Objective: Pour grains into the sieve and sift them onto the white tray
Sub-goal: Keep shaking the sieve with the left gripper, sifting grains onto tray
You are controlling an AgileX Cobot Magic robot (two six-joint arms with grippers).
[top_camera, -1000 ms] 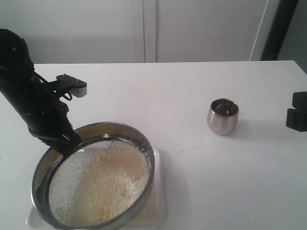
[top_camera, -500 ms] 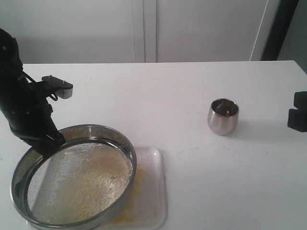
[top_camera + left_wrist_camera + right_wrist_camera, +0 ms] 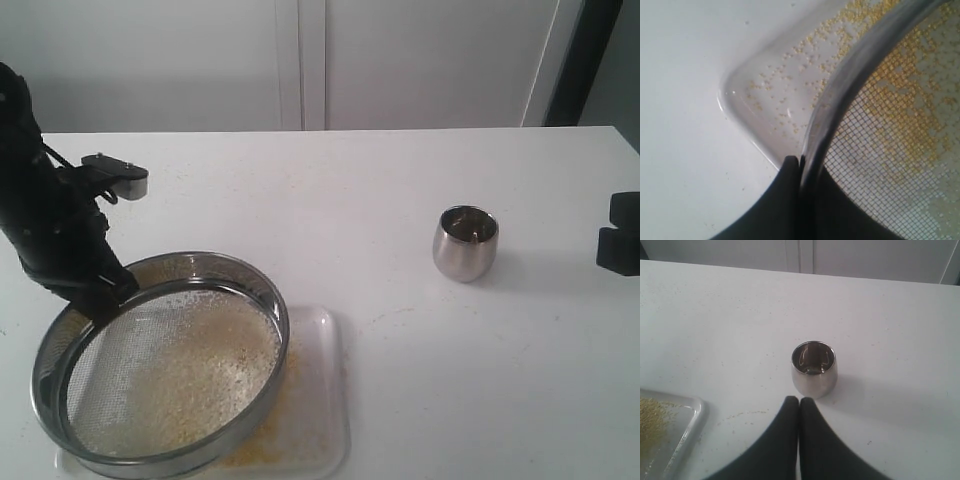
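Pinching the sieve (image 3: 281,335) by its rim, the left gripper (image 3: 799,160) is holding it over the tray (image 3: 322,400), seemingly so fine grains (image 3: 190,370) are falling through the mesh onto it. Its arm is slanting down from the left. The right gripper (image 3: 799,401) is resting closed and empty near the cup (image 3: 465,243).

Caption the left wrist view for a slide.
Left gripper clamps the sieve rim above the white tray, yellow grains scattered below.

Grains (image 3: 190,365) in sieve (image 3: 200,262), sieve over tray (image 3: 318,400) at left — cup (image 3: 465,243) well apart, rt.
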